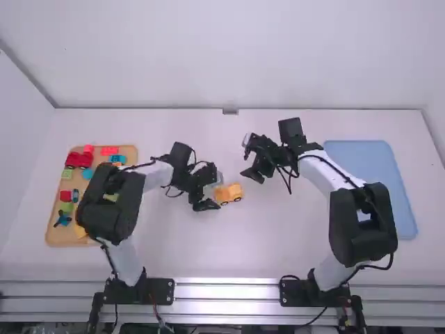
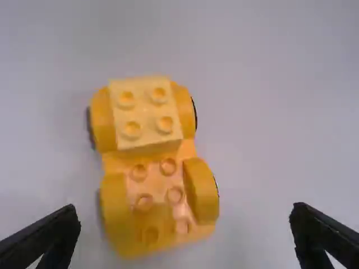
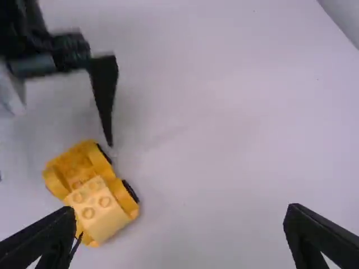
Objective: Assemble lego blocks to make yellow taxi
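- White table (image 1: 264, 250) under it all, pale wall behind; and on the far left, a wooden tray (image 1: 59, 239) of loose pieces – a red vehicle (image 1: 79, 159), a red block (image 1: 109, 150), a blue block (image 1: 117, 159), a green block (image 1: 67, 173); the left arm (image 1: 111, 205) spans part of it.
- Next along, the left gripper (image 1: 212, 191), right beside the build; its fingers stand wide apart, nothing in their hold.
- And here's the star, the yellow car (image 1: 229, 194), near the table's middle; it sits upright on dark wheels, between the two grippers and far nearer the left one; a pale yellow block (image 2: 147, 115) with four studs caps one end, while bare studs show between the rounded fenders at the other; whether a left fingertip touches it, I can't tell.
- Over to the right gripper (image 1: 247, 158), a little apart from the car; fingers spread wide, empty too; the right arm (image 1: 361, 223) angles back from it.
- Far right, a flat blue tray (image 1: 372, 158), partly behind that arm.
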Controlling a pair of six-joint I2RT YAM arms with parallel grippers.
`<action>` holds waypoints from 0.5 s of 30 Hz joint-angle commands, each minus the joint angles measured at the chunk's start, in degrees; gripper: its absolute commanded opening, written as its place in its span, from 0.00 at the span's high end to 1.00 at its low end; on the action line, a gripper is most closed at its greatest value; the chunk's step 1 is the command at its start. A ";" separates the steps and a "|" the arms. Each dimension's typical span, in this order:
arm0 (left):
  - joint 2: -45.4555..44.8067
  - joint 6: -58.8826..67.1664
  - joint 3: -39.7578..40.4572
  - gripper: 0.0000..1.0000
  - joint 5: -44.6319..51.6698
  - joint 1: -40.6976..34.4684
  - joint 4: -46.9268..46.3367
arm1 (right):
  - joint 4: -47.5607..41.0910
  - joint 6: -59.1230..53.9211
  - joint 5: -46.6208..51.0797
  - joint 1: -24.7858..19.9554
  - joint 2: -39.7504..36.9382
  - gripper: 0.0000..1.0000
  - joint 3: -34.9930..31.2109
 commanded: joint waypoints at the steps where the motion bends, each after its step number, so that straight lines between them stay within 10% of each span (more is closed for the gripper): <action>1: -8.79 -4.72 4.70 0.01 -6.93 1.79 -5.33 | 0.24 0.35 -0.31 -0.11 -1.33 0.02 -0.39; 15: -24.09 -50.47 8.66 0.01 -47.69 2.29 -10.82 | 5.01 0.35 -0.20 -0.28 -1.31 0.02 -0.39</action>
